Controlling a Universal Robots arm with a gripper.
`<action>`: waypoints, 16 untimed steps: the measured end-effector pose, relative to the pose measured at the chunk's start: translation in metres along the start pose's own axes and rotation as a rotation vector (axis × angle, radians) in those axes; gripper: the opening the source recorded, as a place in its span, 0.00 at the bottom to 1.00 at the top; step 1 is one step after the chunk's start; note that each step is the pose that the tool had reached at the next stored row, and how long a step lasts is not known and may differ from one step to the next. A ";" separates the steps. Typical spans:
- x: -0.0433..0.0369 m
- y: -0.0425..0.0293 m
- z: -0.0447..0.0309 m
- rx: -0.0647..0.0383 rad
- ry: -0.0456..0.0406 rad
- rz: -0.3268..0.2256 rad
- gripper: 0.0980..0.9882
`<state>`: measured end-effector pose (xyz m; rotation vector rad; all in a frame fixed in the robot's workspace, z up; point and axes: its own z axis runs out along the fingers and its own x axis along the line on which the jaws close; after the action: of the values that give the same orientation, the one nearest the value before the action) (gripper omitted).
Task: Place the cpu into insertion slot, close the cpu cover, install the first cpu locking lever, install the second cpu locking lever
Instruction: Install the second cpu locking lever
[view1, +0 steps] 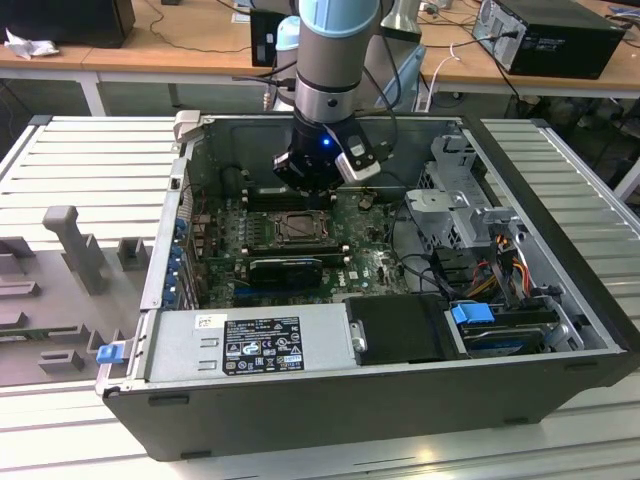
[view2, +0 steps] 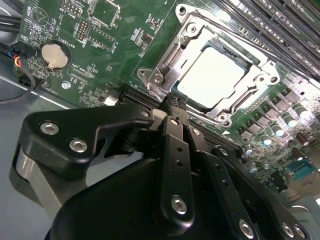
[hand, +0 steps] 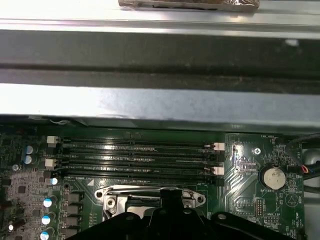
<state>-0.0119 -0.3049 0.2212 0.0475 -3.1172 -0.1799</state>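
- Overall, exterior view: open computer case (view1: 560, 290) lying on a slatted metal table (view1: 90, 150), holding a green motherboard (view1: 375, 262), a power supply (view1: 250, 343) along the near wall, and a drive cage (view1: 455, 200) with coloured cables at the exterior view's right. The arm (view1: 335, 60) reaches down into the case; its gripper (view1: 312, 190) hangs just above the socket's far edge.
- Second wrist view: cpu (view2: 212, 76), pale top, lying flat in the socket. The cpu cover (view2: 195, 42) lies down around it as a metal frame, the chip showing through its window. The gripper (view2: 176, 102) has its black fingers (view2: 175, 150) pressed together, nothing between them, the tips at the socket's corner. A coin battery (view2: 54, 55) sits on the board nearby.
- First wrist view: four memory slots (hand: 135, 157) beside the socket's frame (hand: 150, 192), the coin battery (hand: 274, 176), and the case wall (hand: 160, 102) beyond them.
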 end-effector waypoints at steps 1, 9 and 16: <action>0.0000 -0.0003 0.0000 0.000 0.0000 0.000 0.01; 0.0001 -0.0004 -0.0043 0.000 -0.0001 0.001 0.01; 0.0003 0.0006 -0.0174 0.000 -0.0004 0.003 0.01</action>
<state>-0.0118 -0.3063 0.2385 0.0421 -3.1175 -0.1802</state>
